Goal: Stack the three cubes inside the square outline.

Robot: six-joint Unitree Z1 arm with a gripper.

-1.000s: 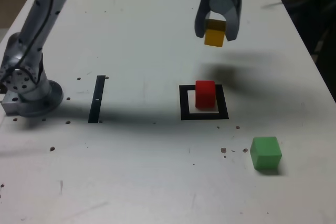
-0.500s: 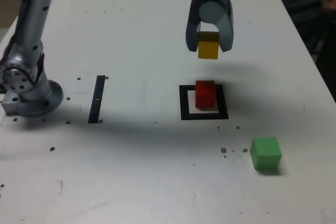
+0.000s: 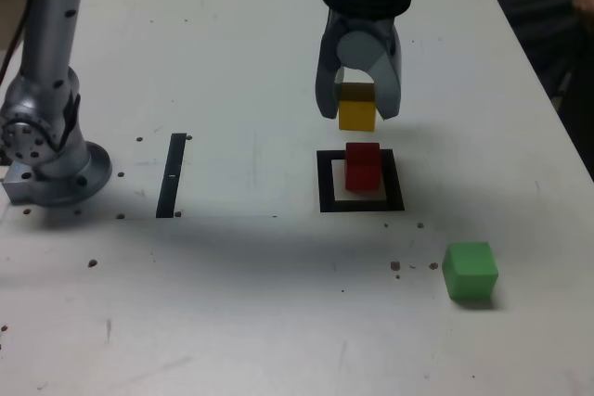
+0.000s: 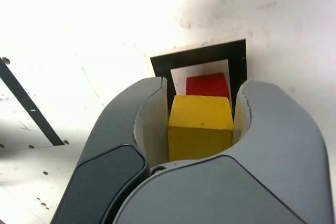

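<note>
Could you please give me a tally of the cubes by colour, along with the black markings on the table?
Red cube, inside the square outline: 1
Yellow cube, held in the gripper: 1
Green cube, on the table: 1
Square outline: 1
Thin black strip: 1
Total: 5 things, 3 of them cubes.

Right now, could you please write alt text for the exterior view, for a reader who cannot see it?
The robot arm's tool holds a yellow cube in the air just above a red cube, which sits inside a black square outline on a white table. A green cube lies apart, toward the exterior view's lower right.
</note>
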